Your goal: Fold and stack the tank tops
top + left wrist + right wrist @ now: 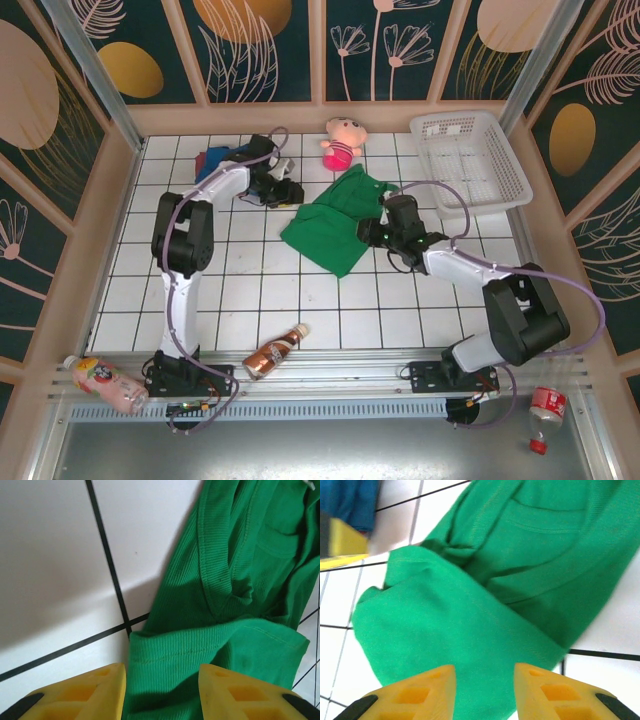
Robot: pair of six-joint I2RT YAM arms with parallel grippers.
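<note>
White table (250,290) has one green tank top (335,228), long from lower left to upper right, and one blue tank top (212,158). Left hand (160,695) and right hand (485,690) gape, holding nothing.

Enclosed work cell from above: white tabletop (250,300) ruled into squares by thin black lines, bordered by a pale wooden ledge (300,117). Behind and at both sides, dark teal wall panels (265,50) printed with tan outline leaves and gold ovals, divided by pale battens. Slanting aluminium posts (85,60) at the far corners. Along the near edge, a metal rail (330,372) over a slotted strip (330,410), then plain grey sheet (300,450). Lighting soft and even — shadows faint, blurred
</note>
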